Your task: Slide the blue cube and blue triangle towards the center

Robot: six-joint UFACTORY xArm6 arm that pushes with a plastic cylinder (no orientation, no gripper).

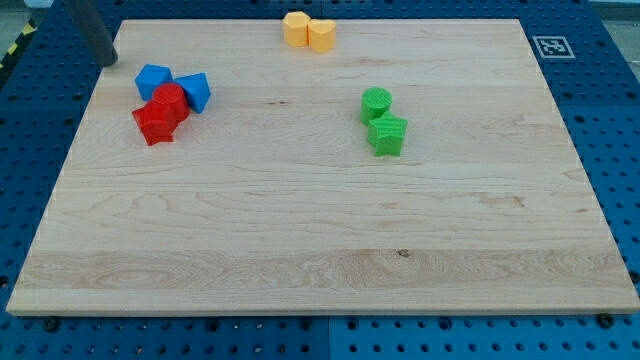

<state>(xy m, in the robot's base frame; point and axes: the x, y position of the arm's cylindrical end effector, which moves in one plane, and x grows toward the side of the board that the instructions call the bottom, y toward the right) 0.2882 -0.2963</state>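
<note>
**Blocks clustered upper left, tip moving at corner**

Worktop (300,260): pale wood board w/ visible grain, lying on a blue perforated base (600,130) w/ rows of small holes. A black-and-white square marker (550,46) sits on the base just off the board's top-right corner. At the view's top-left edge, a bit of yellow-black striped tape (14,45).

No pincer on this arm, so no spread/pressed state to tell; it ends in a dark rod. My tip (108,62) is at the board's top-left corner, just up & left of the blue blocks, apart from them.

Task things: blue cube (152,80) & blue triangle (195,91), both in the upper-left part of the board, well apart from the center. Between/below them are two red blocks: one (170,102) touching both blues, another (153,125) just below-left, touching the first; shapes hard to make out.

Elsewhere: two yellow blocks (296,28) (322,35) touching each other at the top edge, mid-board. Green cylinder-like block (376,103) w/ a second green block (387,134) just below it, touching, right of center.
</note>
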